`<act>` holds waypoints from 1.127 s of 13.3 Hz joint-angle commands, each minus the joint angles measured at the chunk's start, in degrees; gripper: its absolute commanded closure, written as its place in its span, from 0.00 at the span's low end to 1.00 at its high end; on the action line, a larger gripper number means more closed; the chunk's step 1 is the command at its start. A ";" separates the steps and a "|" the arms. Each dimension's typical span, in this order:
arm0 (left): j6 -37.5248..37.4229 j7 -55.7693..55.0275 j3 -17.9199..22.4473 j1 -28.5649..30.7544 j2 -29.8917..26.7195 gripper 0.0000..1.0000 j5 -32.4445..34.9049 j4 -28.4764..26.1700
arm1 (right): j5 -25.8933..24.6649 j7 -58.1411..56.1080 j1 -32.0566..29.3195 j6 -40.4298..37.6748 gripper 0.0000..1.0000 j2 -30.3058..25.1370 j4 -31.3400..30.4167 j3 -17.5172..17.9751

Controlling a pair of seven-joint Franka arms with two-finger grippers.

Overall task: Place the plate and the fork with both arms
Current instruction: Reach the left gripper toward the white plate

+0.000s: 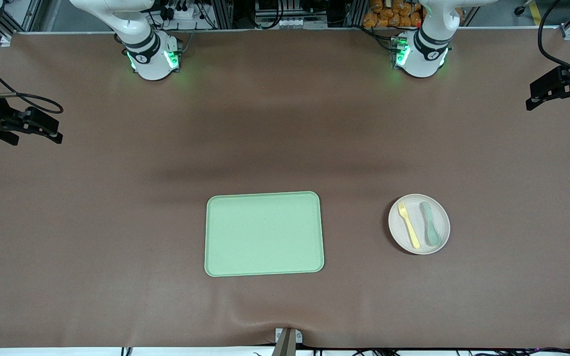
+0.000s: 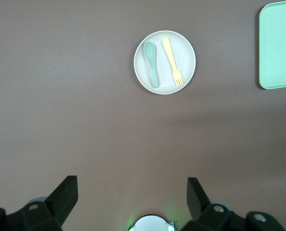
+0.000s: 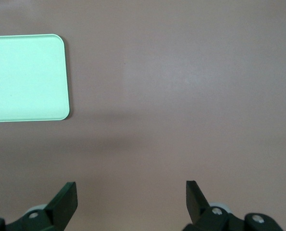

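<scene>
Judging progress: nothing placed yet; whole task looked still to do, as far as the views showed.
table (image 1: 117, 222): brown mat, carried everything.
tray (image 1: 263, 233): light green, rectangular, bare, mid-table, nearer the front cam than both bases; likely the target, but that's a guess.
plate (image 1: 436, 203): pale beige-pink, round, sat on the table toward the left arm's end, well apart from the tray; untouched.
spoon (image 1: 431, 223): grey-green, lay on the plate beside the fork; not part of the job, prob. needs leaving or working around.
fork (image 1: 408, 224): pale yellow, lay on the plate, on the side toward the tray, apart from the spoon.
left gripper (image 1: 559, 91): up over the table edge at the left arm's end, fingers (image 2: 66, 195) spread wide, nothing in them; waiting.
right gripper (image 1: 30, 126): over the table edge at the right arm's end, fingers (image 3: 66, 197) spread wide too, empty; waiting.
left to do: pick up plate + fork, one per arm prob., and set both down.
</scene>
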 commanded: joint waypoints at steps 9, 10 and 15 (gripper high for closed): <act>3.36 -0.82 -0.74 0.89 5.57 0.00 1.07 -0.41 | 0.86 -0.82 -0.59 -0.60 0.00 0.00 0.59 0.24; 4.25 -0.82 -0.83 0.89 7.59 0.00 0.98 -1.19 | 0.94 -0.82 -0.76 -0.51 0.00 0.08 0.59 0.24; 13.99 -0.73 -0.92 0.28 18.75 0.00 0.63 -1.73 | 0.94 -0.82 -0.59 -0.51 0.00 0.09 0.59 0.24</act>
